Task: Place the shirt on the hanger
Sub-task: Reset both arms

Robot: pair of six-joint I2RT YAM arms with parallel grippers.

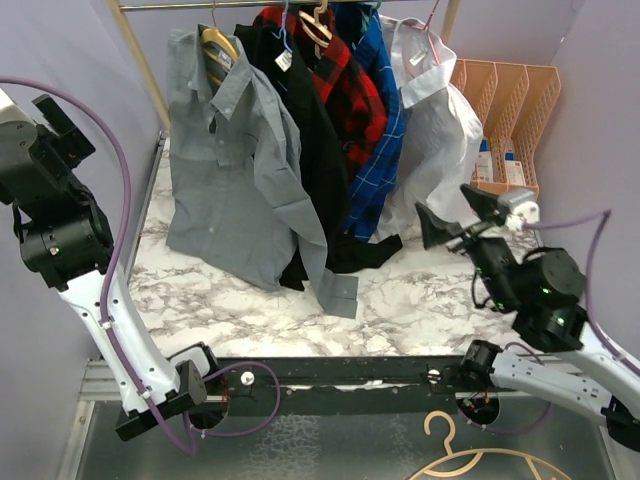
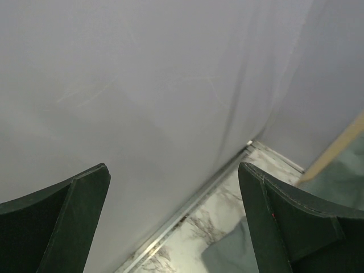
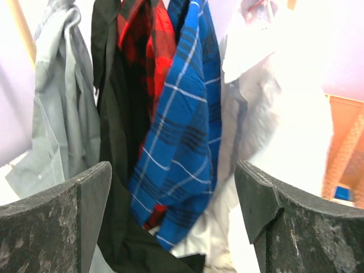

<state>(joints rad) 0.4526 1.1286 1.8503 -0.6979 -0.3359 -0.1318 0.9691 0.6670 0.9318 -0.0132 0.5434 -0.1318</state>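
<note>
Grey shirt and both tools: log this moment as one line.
shirt: on yellow hanger, hung from rail | left tool: open, empty, facing wall | right tool: open, empty, facing blue plaid shirt

The shirt (image 1: 230, 170) is light grey, the hanger (image 1: 218, 45) yellow-gold, the table (image 1: 420, 300) white-grey marble.

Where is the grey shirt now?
In the top view, the grey shirt hangs on the yellow hanger at the left end of the rail, beside the black garment.
</note>
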